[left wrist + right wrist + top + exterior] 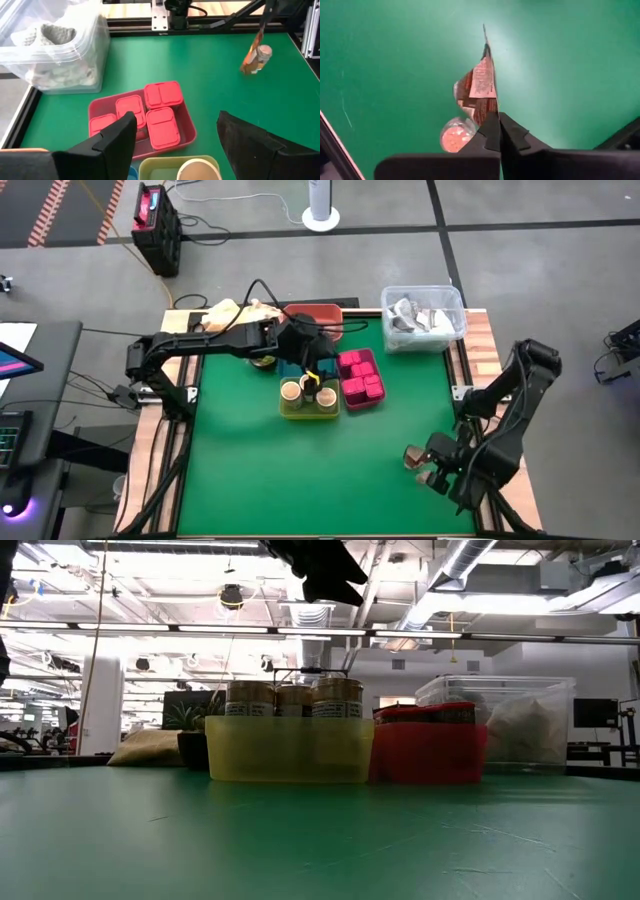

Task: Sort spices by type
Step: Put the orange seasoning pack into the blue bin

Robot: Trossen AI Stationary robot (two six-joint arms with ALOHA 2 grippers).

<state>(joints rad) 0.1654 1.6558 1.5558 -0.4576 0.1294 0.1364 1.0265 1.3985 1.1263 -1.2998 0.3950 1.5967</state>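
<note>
Count: four magenta square blocks [162, 95] in one red tray [186, 140]; three round jars [250, 699] in one yellow tray [288, 750]; one clear open bin [424, 318].

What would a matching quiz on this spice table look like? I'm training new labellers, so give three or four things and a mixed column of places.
Things:
1. round jars
2. magenta blocks
3. clear tub
4. right gripper

Places:
A. in the red tray
B. far right corner of the table
C. in the yellow tray
D. near right of the green mat, fingers shut on a spice packet

Pairs: 1-C, 2-A, 3-B, 4-D
</note>
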